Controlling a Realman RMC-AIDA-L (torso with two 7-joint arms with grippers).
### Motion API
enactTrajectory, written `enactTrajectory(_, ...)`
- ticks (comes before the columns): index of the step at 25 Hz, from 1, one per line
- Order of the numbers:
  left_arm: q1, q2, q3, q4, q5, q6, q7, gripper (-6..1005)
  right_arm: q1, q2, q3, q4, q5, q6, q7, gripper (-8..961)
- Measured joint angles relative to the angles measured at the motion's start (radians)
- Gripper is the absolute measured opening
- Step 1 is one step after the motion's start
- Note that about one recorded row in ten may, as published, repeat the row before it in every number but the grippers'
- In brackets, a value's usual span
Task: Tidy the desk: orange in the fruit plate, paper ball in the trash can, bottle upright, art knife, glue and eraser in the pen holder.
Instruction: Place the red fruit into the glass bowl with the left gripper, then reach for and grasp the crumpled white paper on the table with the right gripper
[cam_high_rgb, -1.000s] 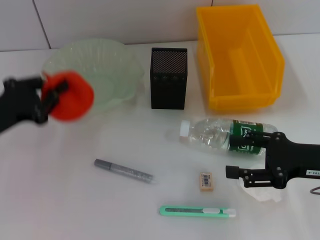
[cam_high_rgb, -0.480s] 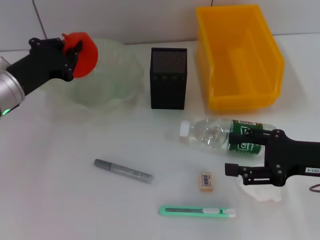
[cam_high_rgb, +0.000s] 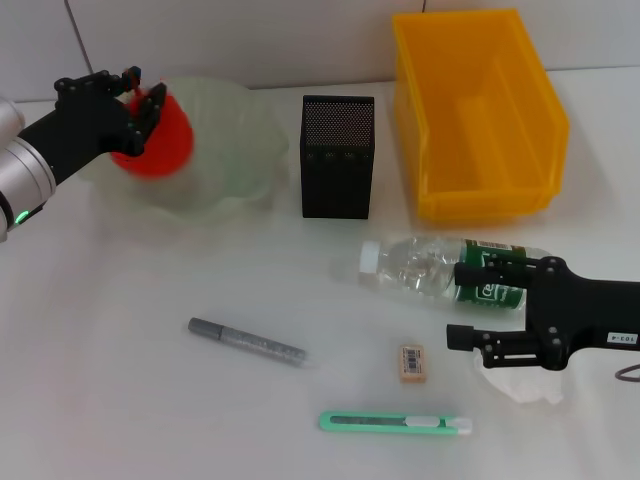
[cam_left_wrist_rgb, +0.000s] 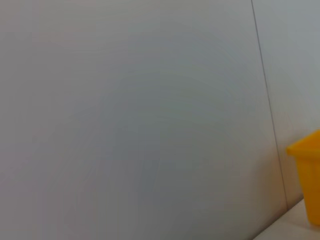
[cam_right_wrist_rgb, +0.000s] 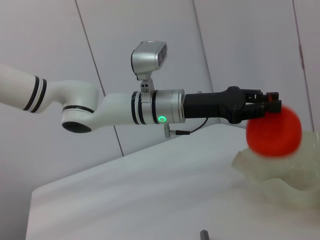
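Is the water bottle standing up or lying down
Lying down. The bottle rests on its side on the desk, white cap toward the pen holder.

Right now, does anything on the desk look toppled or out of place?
Yes. The clear plastic bottle with the green label lies on its side in front of the yellow bin, beside the right gripper. The left gripper holds the orange over the pale green plate.

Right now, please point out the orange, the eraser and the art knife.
orange (cam_high_rgb: 160, 143): head view, on its red skin beside the left gripper.
eraser (cam_high_rgb: 412, 362): head view, middle of its label.
art knife (cam_high_rgb: 380, 422): head view, middle of its green handle.
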Motion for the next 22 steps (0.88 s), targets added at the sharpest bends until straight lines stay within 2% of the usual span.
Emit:
enactTrajectory(6, 0.016, 0.0, 0.007, 0.006, -0.001, 0.058, -0.021, 361, -0.021, -0.003, 0.008, -0.013, 0.101, -0.004, 0.033, 819)
enactTrajectory(7, 0.054, 0.006, 0.011, 0.026, 0.002, 0.151, -0.059, 393, -0.032, -0.006, 0.009, -0.02, 0.132, -0.009, 0.038, 819)
enactTrajectory(8, 0.054, 0.006, 0.011, 0.026, 0.002, 0.151, -0.059, 493, -0.045, -0.007, 0.009, -0.034, 0.162, -0.015, 0.043, 819)
enactTrajectory(9, 0.11, 0.013, 0.031, 0.065, 0.011, 0.255, -0.114, 592, -0.054, -0.008, 0.009, -0.048, 0.177, -0.021, 0.047, 819)
enactTrajectory(10, 0.141, 0.017, 0.056, 0.091, 0.015, 0.3, -0.145, 610, -0.065, -0.007, 0.009, -0.081, 0.192, -0.035, 0.066, 819)
enactTrajectory(13, 0.194, 0.023, 0.119, 0.138, 0.024, 0.364, -0.187, 665, -0.082, -0.005, -0.002, -0.227, 0.201, -0.078, 0.205, 819)
enactTrajectory(15, 0.215, 0.027, 0.146, 0.154, 0.028, 0.39, -0.196, 702, -0.076, -0.006, -0.02, -0.362, 0.172, -0.101, 0.376, 818)
enactTrajectory(16, 0.215, 0.027, 0.146, 0.154, 0.028, 0.39, -0.196, 720, -0.069, -0.008, -0.031, -0.426, 0.147, -0.113, 0.46, 818)
enactTrajectory(17, 0.252, 0.038, 0.2, 0.178, 0.043, 0.449, -0.212, 738, -0.059, -0.009, -0.043, -0.493, 0.116, -0.127, 0.532, 818)
enactTrajectory(18, 0.252, 0.038, 0.2, 0.178, 0.043, 0.449, -0.212, 756, -0.047, -0.01, -0.056, -0.55, 0.081, -0.138, 0.597, 818)
enactTrajectory(19, 0.275, 0.052, 0.232, 0.186, 0.081, 0.521, -0.233, 775, -0.033, -0.011, -0.074, -0.613, 0.043, -0.15, 0.664, 818)
enactTrajectory(22, 0.275, 0.052, 0.232, 0.186, 0.081, 0.521, -0.233, 829, 0.01, -0.011, -0.16, -0.791, -0.108, -0.184, 0.836, 818)
